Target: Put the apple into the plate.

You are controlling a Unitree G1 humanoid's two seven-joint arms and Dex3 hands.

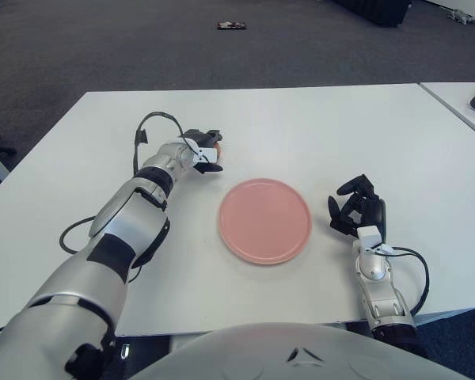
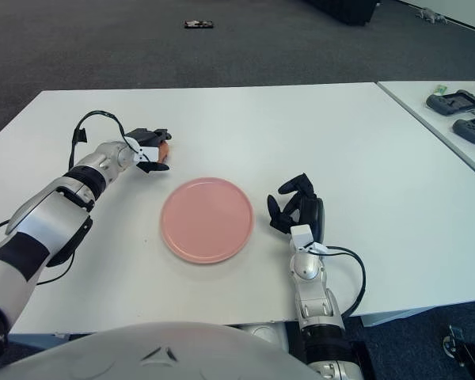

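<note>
Fingers of the left robot hand [image 1: 204, 152] are closing around one apple [image 1: 218, 146] beside one plate [image 1: 264, 220].

Office or lab, grey carpet [image 1: 103, 47], white tables [image 1: 317, 127]

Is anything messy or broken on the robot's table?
Nothing stands out. The pink plate lies flat and bare on the white table. The left hand is closing around the apple beyond the plate's left side. The right hand shows right of the plate.
</note>
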